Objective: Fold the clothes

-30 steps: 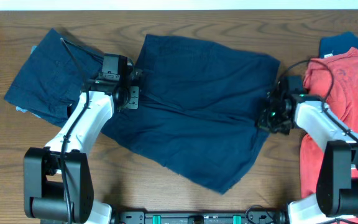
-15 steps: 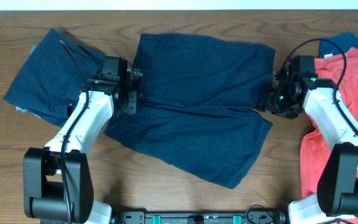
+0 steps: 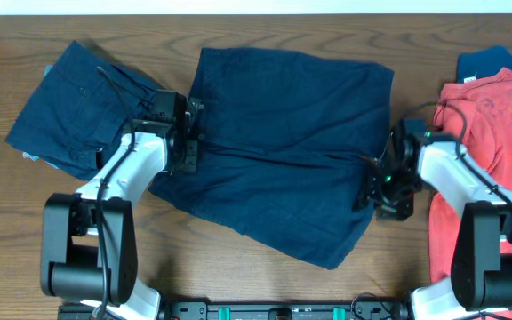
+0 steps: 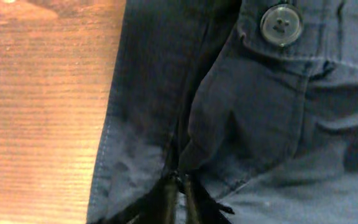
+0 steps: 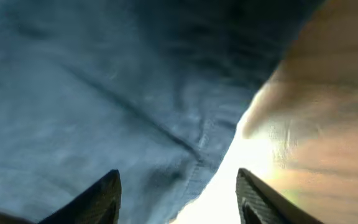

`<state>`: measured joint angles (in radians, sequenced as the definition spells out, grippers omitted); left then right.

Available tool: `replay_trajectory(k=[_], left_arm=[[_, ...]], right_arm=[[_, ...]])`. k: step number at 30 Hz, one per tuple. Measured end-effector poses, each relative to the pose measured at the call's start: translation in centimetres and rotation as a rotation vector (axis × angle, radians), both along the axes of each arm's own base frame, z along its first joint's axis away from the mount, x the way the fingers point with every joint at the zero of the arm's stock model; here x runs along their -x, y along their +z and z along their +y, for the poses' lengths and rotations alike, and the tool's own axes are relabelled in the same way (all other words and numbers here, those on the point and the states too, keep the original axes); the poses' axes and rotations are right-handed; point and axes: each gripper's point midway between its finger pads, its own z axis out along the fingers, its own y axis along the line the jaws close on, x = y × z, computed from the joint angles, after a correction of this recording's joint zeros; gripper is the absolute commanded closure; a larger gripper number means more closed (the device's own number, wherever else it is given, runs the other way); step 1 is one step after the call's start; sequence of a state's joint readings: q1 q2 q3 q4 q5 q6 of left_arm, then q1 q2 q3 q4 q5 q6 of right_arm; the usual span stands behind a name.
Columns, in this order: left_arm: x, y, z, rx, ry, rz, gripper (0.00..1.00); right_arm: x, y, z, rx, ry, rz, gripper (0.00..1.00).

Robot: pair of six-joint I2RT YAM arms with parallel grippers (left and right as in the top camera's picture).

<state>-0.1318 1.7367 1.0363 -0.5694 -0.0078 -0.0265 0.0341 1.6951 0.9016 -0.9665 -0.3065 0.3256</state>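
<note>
The navy shorts [image 3: 283, 151] are lying spread across the middle of the wooden worktop [image 3: 238, 258], with the hem corner trailing toward 6 o'clock. The left end effector [image 3: 189, 133] is sitting at the 9 o'clock edge of the shorts. In the left wrist view its tips [image 4: 180, 193] are pressed together and pinching a fold of the navy cloth, just below the waistband button [image 4: 280, 23]. The right end effector [image 3: 382, 182] is hanging over the 3 o'clock edge of the same shorts. Seen from the right wrist it [image 5: 179, 193] is standing spread, its dark fingers [image 5: 98, 199] well apart, with the cloth's edge running between them — nothing is being gripped there.

A folded navy garment [image 3: 69, 107] is resting at 10 o'clock, its edge meeting the shorts beneath the left arm. A coral-red shirt [image 3: 496, 133] is lying at 3 o'clock — a brighter blue garment [image 3: 487, 60] is showing above it, toward 2 o'clock.
</note>
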Motion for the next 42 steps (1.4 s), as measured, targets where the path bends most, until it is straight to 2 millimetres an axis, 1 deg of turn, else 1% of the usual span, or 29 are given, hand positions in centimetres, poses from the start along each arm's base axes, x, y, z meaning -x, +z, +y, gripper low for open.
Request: replay_trajectory(k=[2,4,8,11,14,16,19,21,23,25,26,28,30,32,34,36,38,40,41,42], left_arm=[[-0.2,0.0,0.0,-0.002,0.0,-0.01,0.94],[-0.3,0.1,0.3,-0.015,0.003,-0.015,0.94],[-0.4,0.1,0.5,-0.028,0.006,-0.016,0.93],[-0.3,0.1,0.5,-0.031,0.008,-0.016,0.94],[-0.1,0.0,0.6,-0.035,0.012,-0.008,0.94],[0.2,0.0,0.7,-0.037,0.012,0.006,0.94],[0.9,-0.2,1.1,-0.038,0.041,0.037,0.94],[1.2,-0.2,1.7,-0.036,0.079,0.046,0.94],[1.1,-0.3,2.4,-0.036,0.115,0.044,0.94],[1.3,-0.4,3.1,-0.035,0.15,0.048,0.94],[1.5,-0.6,3.4,-0.035,0.164,0.054,0.94],[2.1,-1.1,3.9,-0.035,0.181,0.067,0.94],[2.7,-1.6,4.1,-0.036,0.189,0.082,0.94],[3.2,-1.9,4.1,-0.038,0.19,0.096,0.94],[3.4,-2.1,4.1,-0.038,0.189,0.101,0.94],[3.4,-2.1,4.1,-0.038,0.191,0.1,0.91],[3.4,-2.1,4.1,-0.037,0.196,0.1,0.9],[3.4,-2.1,4.1,-0.037,0.197,0.1,0.9],[3.4,-2.1,4.1,-0.036,0.199,0.1,0.9],[3.4,-2.1,4.1,-0.036,0.2,0.101,0.9]], right_arm=[[1.0,-1.0,0.0,0.006,-0.03,0.021,0.46],[1.7,-1.1,0.2,-0.003,-0.045,0.045,0.46],[1.6,-1.1,0.2,-0.008,-0.043,0.036,0.46],[1.0,-1.2,0.2,-0.008,-0.05,0.011,0.46],[-0.6,-0.9,-0.5,0.001,-0.07,-0.039,0.46],[-2.3,-0.5,-1.7,0.028,-0.098,-0.08,0.44],[-4.9,1.0,-3.6,0.053,-0.144,-0.136,0.42],[-6.3,2.4,-4.2,0.053,-0.151,-0.17,0.42],[-7.0,3.5,-4.2,0.047,-0.136,-0.183,0.4],[-6.6,4.0,-4.0,0.038,-0.12,-0.167,0.4],[-6.1,4.1,-3.9,0.036,-0.109,-0.144,0.41],[-5.0,4.1,-3.7,0.028,-0.089,-0.105,0.48],[-4.2,4.2,-3.2,0.016,-0.062,-0.08,0.53],[-3.6,4.2,-2.2,-0.018,-0.023,-0.066,0.53],[-2.5,4.2,-0.7,-0.07,0.025,-0.04,0.51],[-1.4,4.0,0.7,-0.107,0.074,-0.014,0.52],[-0.4,3.5,1.8,-0.118,0.114,0.003,0.57],[0.3,2.8,2.8,-0.119,0.143,0.011,0.67],[0.5,2.5,3.1,-0.124,0.152,0.012,0.71],[0.9,2.3,3.5,-0.129,0.16,0.018,0.72]])
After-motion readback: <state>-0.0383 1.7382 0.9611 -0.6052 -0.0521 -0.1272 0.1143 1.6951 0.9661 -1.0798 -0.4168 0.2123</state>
